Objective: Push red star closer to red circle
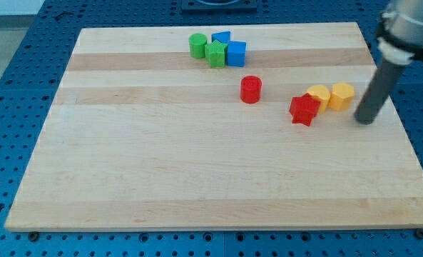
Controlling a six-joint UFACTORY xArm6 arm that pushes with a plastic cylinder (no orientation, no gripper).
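Observation:
The red star [304, 109] lies on the wooden board at the view's right, touching a yellow block [318, 96] on its upper right. The red circle [250, 89] stands apart from it, up and to the view's left, near the board's middle. My tip [364, 119] rests on the board to the view's right of the red star, just below and right of a second yellow block [342, 96]. The tip touches no block.
A cluster sits near the view's top centre: a green cylinder [197, 45], a green star-like block [215, 53], and two blue blocks [235, 53] [222, 38]. The board's right edge [404, 121] is close to my tip.

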